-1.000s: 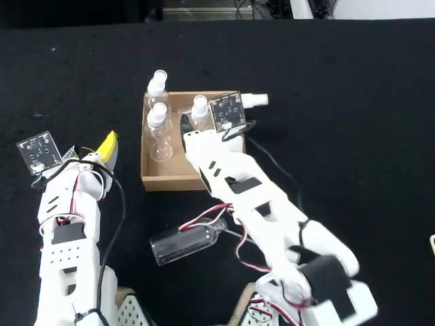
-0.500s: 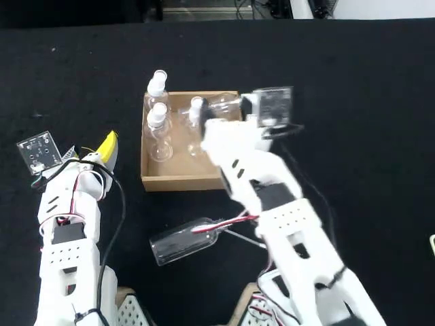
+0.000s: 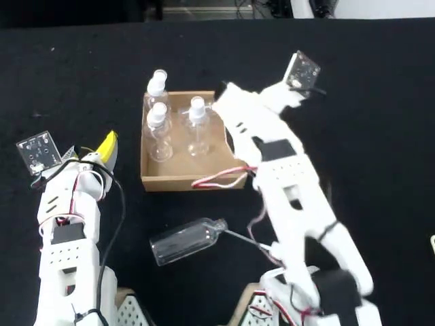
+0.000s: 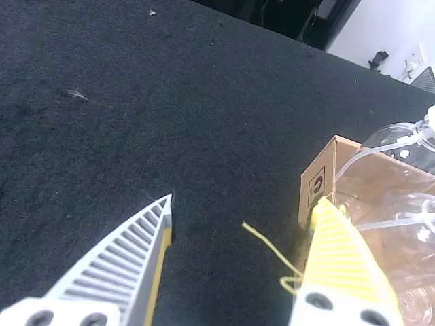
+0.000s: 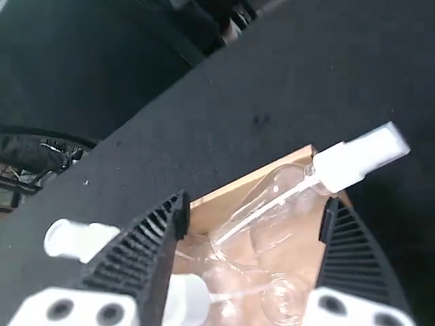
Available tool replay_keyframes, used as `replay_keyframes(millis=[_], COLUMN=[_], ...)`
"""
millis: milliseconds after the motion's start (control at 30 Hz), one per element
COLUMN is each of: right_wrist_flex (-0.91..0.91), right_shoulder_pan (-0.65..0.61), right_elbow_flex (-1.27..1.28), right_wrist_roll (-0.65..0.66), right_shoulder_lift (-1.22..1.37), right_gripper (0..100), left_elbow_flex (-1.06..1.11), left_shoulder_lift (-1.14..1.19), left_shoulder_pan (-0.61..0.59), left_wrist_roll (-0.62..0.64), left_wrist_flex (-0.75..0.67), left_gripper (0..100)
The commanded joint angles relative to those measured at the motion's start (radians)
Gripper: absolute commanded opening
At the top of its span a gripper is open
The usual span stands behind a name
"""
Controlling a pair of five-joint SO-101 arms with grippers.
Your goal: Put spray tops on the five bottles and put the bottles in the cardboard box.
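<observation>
Sideways, uncapped bottle (image 3: 185, 241), neck toward right arm (image 3: 289, 183), left end effector (image 4: 244, 199) wide, right end effector (image 5: 257, 200) wide

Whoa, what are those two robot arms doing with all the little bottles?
They're packing spray bottles into a cardboard box. Three capped bottles stand inside. The right gripper hangs open over the box; the left gripper sits open beside the box. One bottle with no top lies on the table, not yet packed.
</observation>
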Motion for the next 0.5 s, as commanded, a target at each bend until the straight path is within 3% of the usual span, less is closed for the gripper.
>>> replay_keyframes(millis=[0, 467], right_wrist_flex=[0.006, 0.0], right_shoulder_pan=[-0.017, -0.041], right_elbow_flex=[-0.113, -0.142], right_wrist_roll=[-0.081, -0.253], right_shoulder_lift=[0.064, 0.179], right_gripper=[27.9, 27.9], left_elbow_flex=[-0.016, -0.016], left_shoulder_lift=[-0.015, -0.015], left_shoulder_pan=[-0.007, -0.008], left_wrist_roll=[0.0, 0.0], left_wrist_flex=[-0.02, -0.018], left_gripper=[30, 30])
